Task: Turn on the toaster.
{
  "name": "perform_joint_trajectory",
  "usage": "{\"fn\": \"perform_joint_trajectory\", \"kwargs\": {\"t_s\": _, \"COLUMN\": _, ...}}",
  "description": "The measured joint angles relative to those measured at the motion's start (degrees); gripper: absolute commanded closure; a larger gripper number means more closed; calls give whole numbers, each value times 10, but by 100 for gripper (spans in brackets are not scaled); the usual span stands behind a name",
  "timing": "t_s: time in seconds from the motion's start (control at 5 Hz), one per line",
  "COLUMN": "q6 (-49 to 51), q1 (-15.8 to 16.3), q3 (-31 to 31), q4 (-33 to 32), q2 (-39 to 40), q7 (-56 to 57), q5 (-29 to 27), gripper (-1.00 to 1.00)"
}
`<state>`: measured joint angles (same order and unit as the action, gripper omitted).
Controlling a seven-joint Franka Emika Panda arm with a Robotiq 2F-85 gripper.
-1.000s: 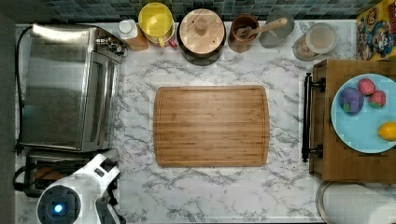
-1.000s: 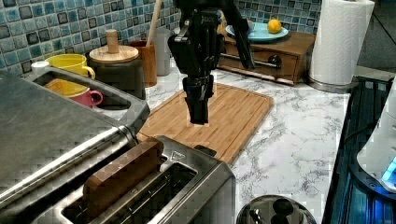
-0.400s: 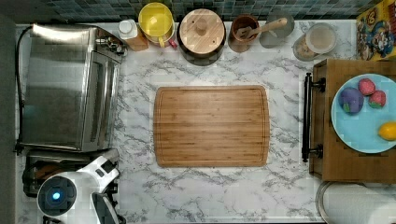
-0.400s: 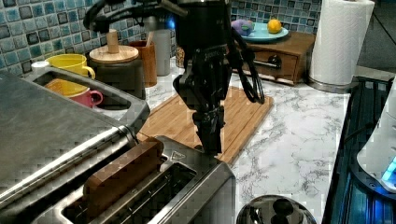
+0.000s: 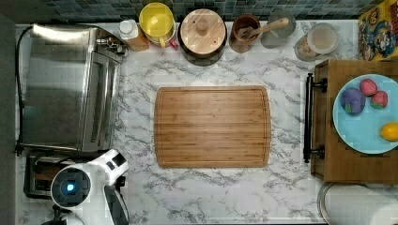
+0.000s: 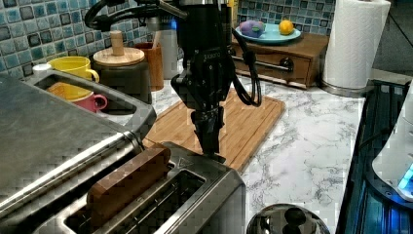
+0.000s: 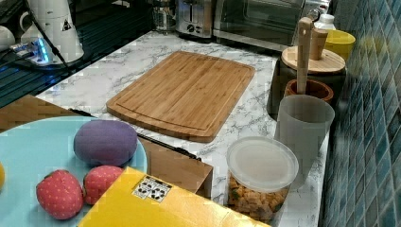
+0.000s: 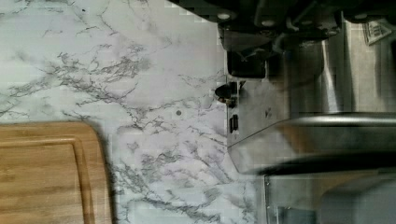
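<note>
**Gripper at toaster end**

Left view, l to r: 1 toaster oven [image 6: 53,131]; 1 toaster [image 6: 160,200] w/ 1 brown slice [image 6: 129,183] in slot, just beside oven; 1 gripper [image 6: 210,146] tip-down at toaster's far end, fingers pressed together, holding nothing; 1 bamboo cutting board [image 6: 253,117] behind; 1 paper towel roll [image 6: 353,41].

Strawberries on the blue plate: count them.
2. Both strawberries sit on the blue plate, one beside the other, just in front of the purple fruit in the right view.

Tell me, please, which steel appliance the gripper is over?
The small toaster with top slots; the gripper hangs above its end, beside the larger toaster oven.
</note>
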<state>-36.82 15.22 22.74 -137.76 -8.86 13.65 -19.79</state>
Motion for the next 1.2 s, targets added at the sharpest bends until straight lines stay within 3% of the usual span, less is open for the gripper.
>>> {"fn": "perform_joint_trajectory", "kwargs": {"t_s": 0.6, "q6": 50, "q1": -11, "q3": 3, "q4": 30, "q2": 34, "q7": 7, "q5": -1, "gripper": 100}}
{"fn": "perform_joint_trajectory", "kwargs": {"t_s": 1.2, "q6": 2, "q1": -11, "q3": 6, "q4": 22, "q2": 75, "q7": 3, "q5": 17, "gripper": 100}}
